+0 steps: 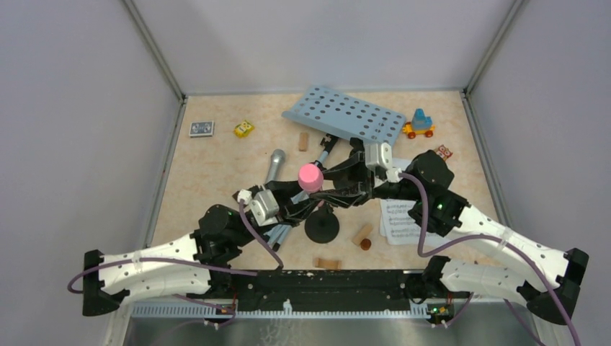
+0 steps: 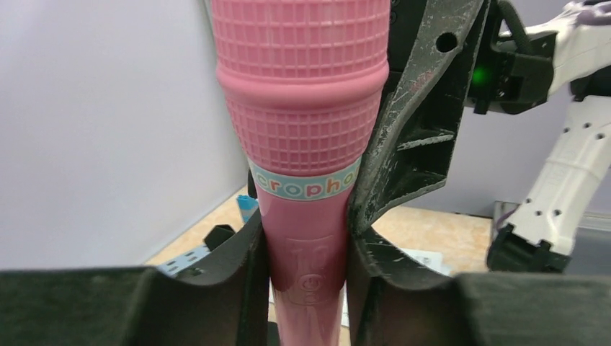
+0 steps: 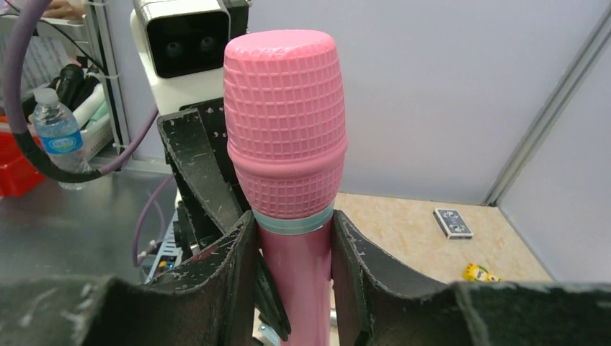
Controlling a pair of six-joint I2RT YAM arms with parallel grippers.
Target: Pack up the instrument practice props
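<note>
Left hand (image 2: 306, 249) and right hand (image 3: 292, 249) both grip one pink microphone (image 1: 311, 176), held upright over the worktop (image 1: 212, 176)
Each hand's two fingers press its handle from opposite sides, narrowly parted; on the worktop lie one silver microphone (image 1: 276, 166), one black round-based mic holder (image 1: 322, 227) near the hands, one pale blue music rack (image 1: 344, 115) at the back, one sheet-music page (image 1: 400, 223) beside the right arm
</note>
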